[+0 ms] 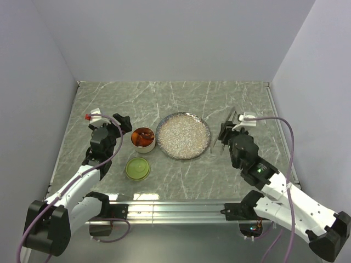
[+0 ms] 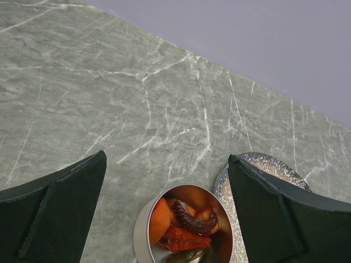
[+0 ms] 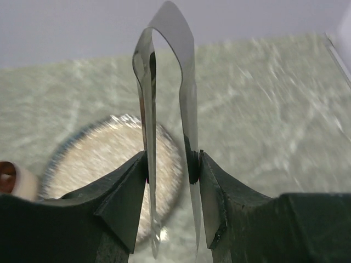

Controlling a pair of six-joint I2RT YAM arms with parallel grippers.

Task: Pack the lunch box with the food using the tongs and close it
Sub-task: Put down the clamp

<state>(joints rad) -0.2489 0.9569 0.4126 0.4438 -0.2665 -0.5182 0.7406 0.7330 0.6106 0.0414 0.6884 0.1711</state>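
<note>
Top external view, lunch box (image 1: pixel 143 139): an open steel tin just left of the plate (image 1: pixel 183 135), with the table (image 1: pixel 109 104) under both.
Food (image 2: pixel 186 224): orange chunks and a dark curved strip sit inside the tin. The plate looks bare, so packing seems done.
Lid (image 1: pixel 137 168): lies flat on the table, just near of the tin and not yet on it.
Tongs (image 3: pixel 189 109): stand upright to the right of the plate, looped end up.
Right gripper (image 3: pixel 171 170): pinches the tongs across both arms, pressing them partway together.
Left gripper (image 2: pixel 167 159): spread wide and holding nothing. It hangs just beside the tin, with the tin's rim showing between the fingers in the wrist view.
Risk, tin: a low sweep of the spread claw could knock the light tin and spill it.
Risk, lid: it lies flat, so fingers may skid off its edge. Heaped pieces could also leave it seated crooked.
Risk, tongs: the smooth arms may slip or spring out if the pinch eases.
</note>
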